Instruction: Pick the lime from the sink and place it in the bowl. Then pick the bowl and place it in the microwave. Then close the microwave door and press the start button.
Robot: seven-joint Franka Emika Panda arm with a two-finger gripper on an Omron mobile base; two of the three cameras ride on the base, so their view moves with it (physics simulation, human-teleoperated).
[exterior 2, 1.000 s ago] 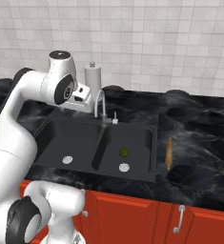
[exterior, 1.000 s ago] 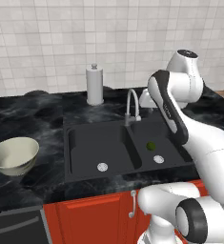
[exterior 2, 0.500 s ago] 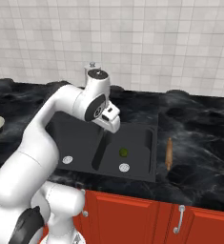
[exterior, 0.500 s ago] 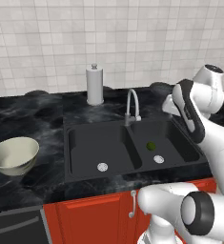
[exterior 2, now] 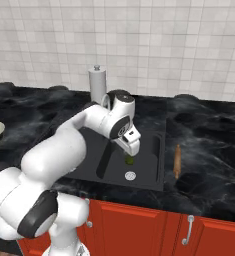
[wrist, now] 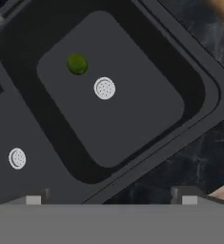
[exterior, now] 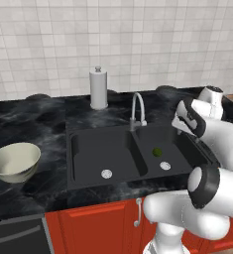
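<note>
The lime (exterior: pixel 157 152) lies on the floor of the right basin of the black sink (exterior: pixel 95 149), close to that basin's drain (exterior: pixel 165 165). In the hand view the lime (wrist: pixel 76 64) sits up and to the left of the drain (wrist: pixel 104 88). My gripper (wrist: pixel 111 200) hangs above the right basin, open, its fingertips (wrist: pixel 33 199) set wide apart with nothing between them. From the right base view the gripper (exterior 2: pixel 133 150) is just above the lime (exterior 2: pixel 130 160). The cream-green bowl (exterior: pixel 14 161) stands on the counter left of the sink. The microwave is out of view.
A chrome faucet (exterior: pixel 137 110) rises behind the divider between the basins. A paper towel roll (exterior: pixel 98 88) stands on the counter behind the sink. A wooden rolling pin (exterior 2: pixel 177 161) lies on the counter right of the sink. Red cabinet doors (exterior 2: pixel 139 225) run below.
The arm has swung from near the faucet over to the right basin and dropped lower over the lime. The jaws have spread wider.
</note>
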